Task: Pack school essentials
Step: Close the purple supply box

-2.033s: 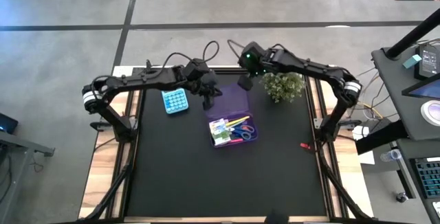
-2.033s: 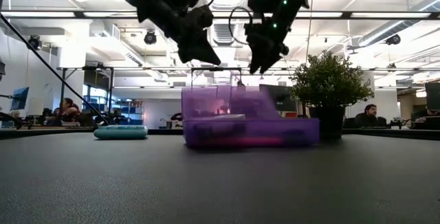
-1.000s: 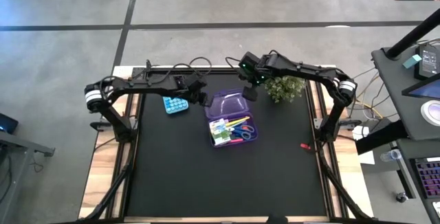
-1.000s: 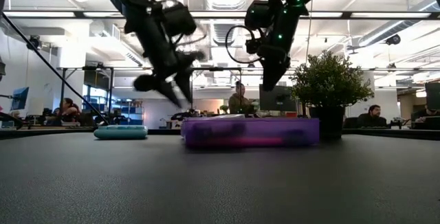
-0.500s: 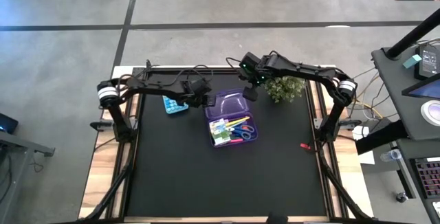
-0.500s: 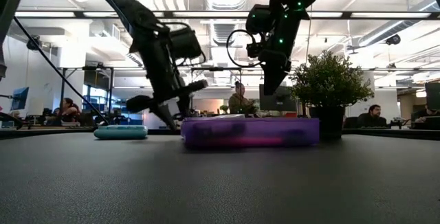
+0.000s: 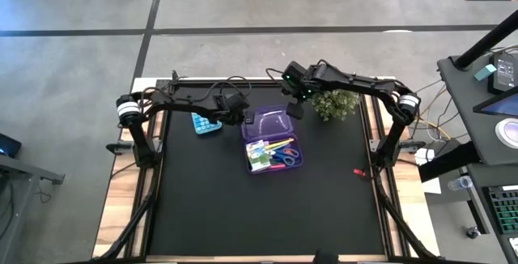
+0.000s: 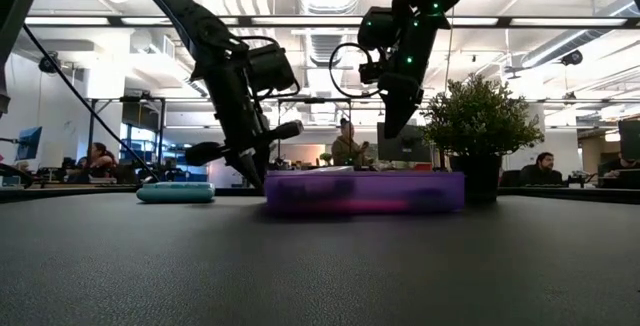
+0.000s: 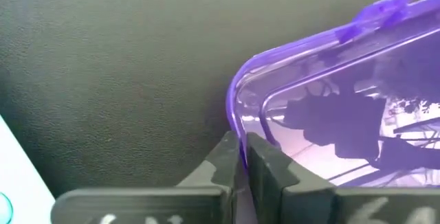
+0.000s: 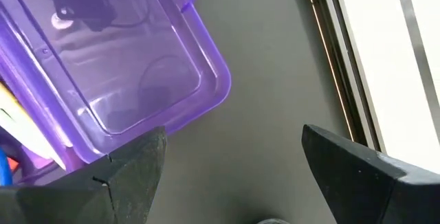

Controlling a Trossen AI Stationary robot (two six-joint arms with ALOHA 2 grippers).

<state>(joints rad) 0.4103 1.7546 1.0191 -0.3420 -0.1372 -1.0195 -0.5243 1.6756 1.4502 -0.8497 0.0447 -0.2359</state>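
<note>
Black mat table (image 7: 202, 207) in an open office, people seated far behind in the low view. Purple case (image 7: 273, 152) sits mid-table toward the far edge, lid (image 7: 269, 123) folded open flat on the mat on its far side. Inside the tray: scissors (image 7: 285, 158), yellow pen (image 7: 278, 145), pad and green-white packet (image 7: 259, 159), all packed as far as I can tell

Left gripper (image 9: 240, 157) is down at the lid's far-left corner, fingers pinched together on the thin lid rim; rim edge runs straight between the pads in the left wrist view. Right gripper (image 10: 230, 162) hangs above the lid's far-right corner, jaws spread wide, holding nothing

Key relation: hinge line runs left-right between lid and tray, so the lid has to swing up and over toward the near side. Left arm owns the grip and sits on the free-edge side, so the lift looks like its job; right is nearer the plant

Clearance: plant (image 7: 333, 102) just right of the lid, teal calculator (image 7: 205, 123) just left of the left gripper (image 7: 247, 118), both close. Near side of the mat is open room. Risk: corner-only pinch may twist the lid or drag the case
</note>
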